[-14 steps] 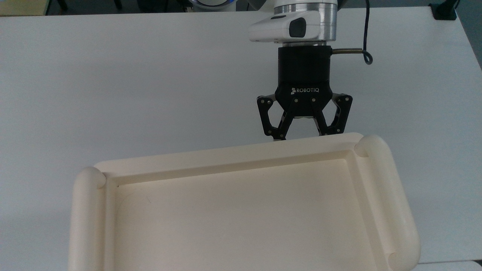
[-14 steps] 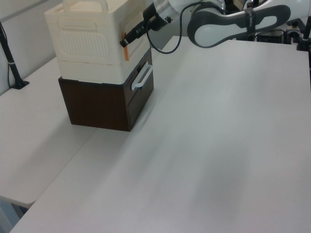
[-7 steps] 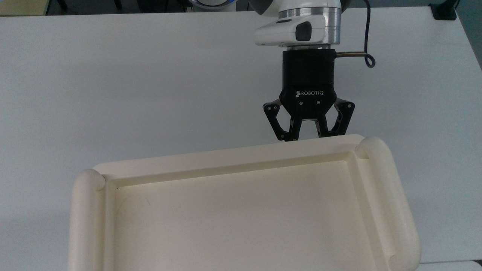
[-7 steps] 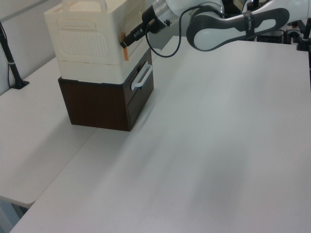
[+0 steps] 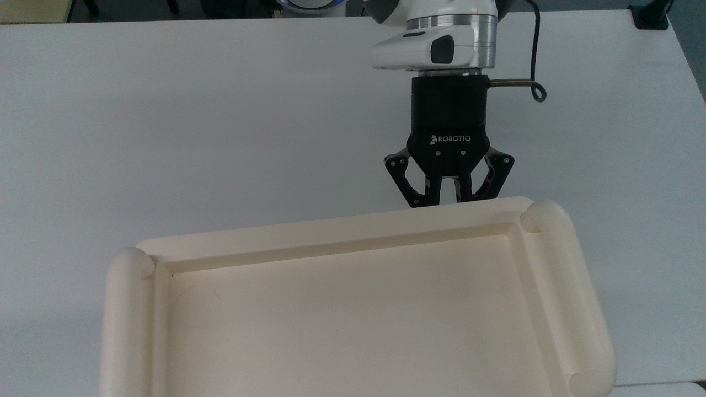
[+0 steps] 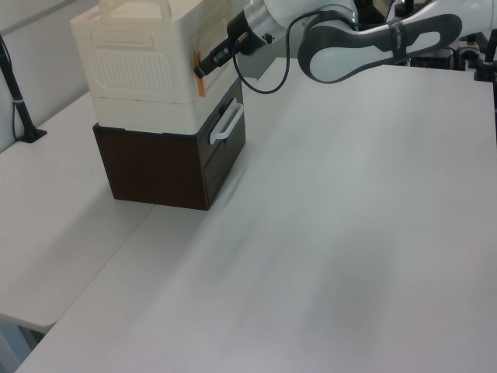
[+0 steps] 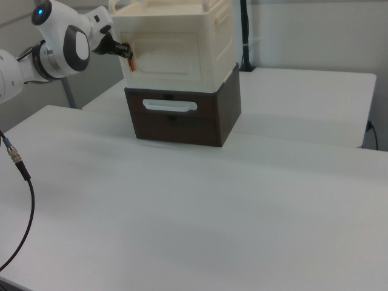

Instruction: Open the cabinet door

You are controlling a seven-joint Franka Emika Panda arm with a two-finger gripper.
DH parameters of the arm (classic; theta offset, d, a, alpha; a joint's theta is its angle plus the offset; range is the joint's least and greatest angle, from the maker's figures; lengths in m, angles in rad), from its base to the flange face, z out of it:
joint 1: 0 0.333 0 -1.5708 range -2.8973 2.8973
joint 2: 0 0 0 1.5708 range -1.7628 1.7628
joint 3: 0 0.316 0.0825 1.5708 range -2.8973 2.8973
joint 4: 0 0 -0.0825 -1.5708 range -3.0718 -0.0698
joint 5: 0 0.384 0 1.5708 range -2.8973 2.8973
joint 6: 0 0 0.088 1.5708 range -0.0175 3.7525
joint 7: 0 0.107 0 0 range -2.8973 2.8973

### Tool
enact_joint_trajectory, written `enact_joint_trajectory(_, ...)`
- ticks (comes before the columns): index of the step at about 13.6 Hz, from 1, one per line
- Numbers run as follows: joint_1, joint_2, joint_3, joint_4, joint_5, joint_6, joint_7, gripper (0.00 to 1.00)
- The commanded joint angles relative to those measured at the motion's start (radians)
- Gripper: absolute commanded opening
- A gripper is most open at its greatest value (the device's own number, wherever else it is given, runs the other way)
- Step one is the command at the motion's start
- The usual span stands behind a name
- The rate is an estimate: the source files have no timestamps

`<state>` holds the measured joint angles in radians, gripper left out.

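Note:
The cream-white cabinet [image 5: 331,229] fills the lower half of the top view with its recessed tray top. It stands on a dark box in the left view [image 6: 140,70] and the right view [image 7: 206,36]. Its door [image 7: 173,57] is flush with the front, seen edge-on in the left view [image 6: 220,78]. A copper-coloured handle [image 7: 131,62] runs down one end of the door. My gripper [image 5: 448,201] reaches at a downward slant to that handle [image 6: 201,84], fingers drawn close together around it. The cabinet's rim hides the fingertips in the top view.
Under the cabinet sits a dark brown drawer unit [image 6: 163,167] with a white handle [image 7: 170,105]. A black post [image 6: 19,101] stands on the table behind it. A black cable [image 7: 18,163] hangs at the right view's left. The white table [image 6: 349,233] spreads wide in front.
The fingers have closed from wide apart to nearly together at the handle. The wrist shifted slightly toward the top view's bottom and stays at the cabinet's front edge. The door has not moved.

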<state>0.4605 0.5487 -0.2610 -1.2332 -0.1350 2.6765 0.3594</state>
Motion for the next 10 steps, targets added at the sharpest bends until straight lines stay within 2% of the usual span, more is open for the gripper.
enact_joint_trajectory(1, 0.010, -0.094, -0.006, -0.119, -0.020, -0.003, 0.018, 0.20)
enact_joint_trajectory(3, 0.009, -0.139, 0.000, -0.170, -0.017, -0.021, 0.018, 0.20)
enact_joint_trajectory(6, -0.042, -0.209, 0.067, -0.239, -0.018, -0.084, 0.003, 0.20)
enact_joint_trajectory(8, -0.123, -0.285, 0.138, -0.285, -0.009, -0.232, -0.040, 0.26)
enact_joint_trajectory(10, -0.181, -0.322, 0.176, -0.287, -0.005, -0.353, -0.065, 0.35)
